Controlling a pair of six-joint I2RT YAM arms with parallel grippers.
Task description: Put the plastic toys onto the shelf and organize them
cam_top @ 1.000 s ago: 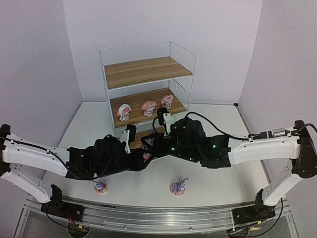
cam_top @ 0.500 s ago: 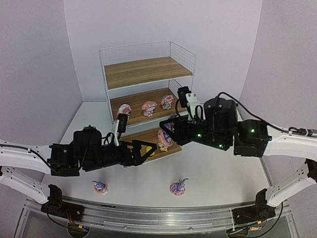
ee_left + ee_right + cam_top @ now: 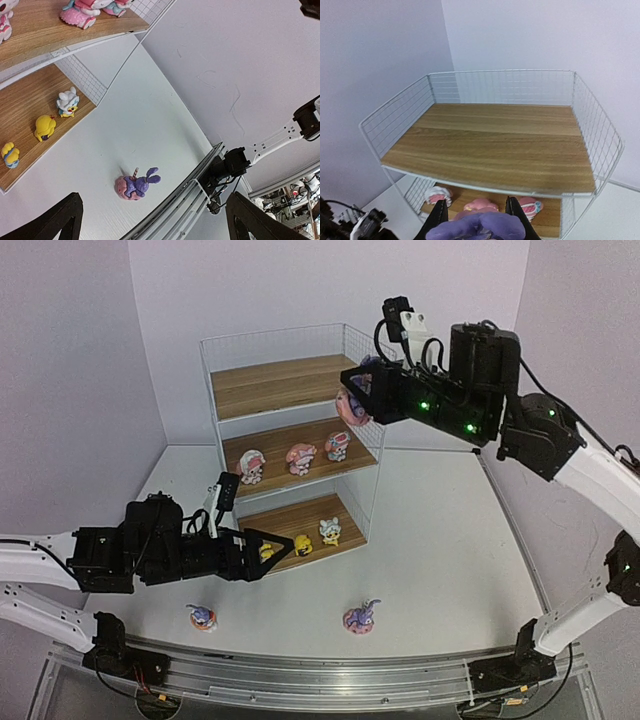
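Three purple bunnies are not yet on the shelf. We see one of them, the held bunny, pinched between the fingers of the right gripper, which is raised beside the shelf's upper right corner. From the right wrist, its purple ears fill the gap between the two dark fingers. The top board lies ahead of and below that gripper, inside the white wire rim. Lower again, under that board, the pink hatted figures show on the middle tier.

The left gripper hangs well above the table with its jaws spread wide, gripping nothing. Just ahead of its fingertips, on the bottom tier, stand a small white figure and two yellow figures.

In the left wrist view the near bunny shows in the gap between the spread fingers. It is down on the table on its pink donut base and touches neither finger. From above we find a second loose bunny on the table behind the left gripper, beside its arm and close to the table's near edge.
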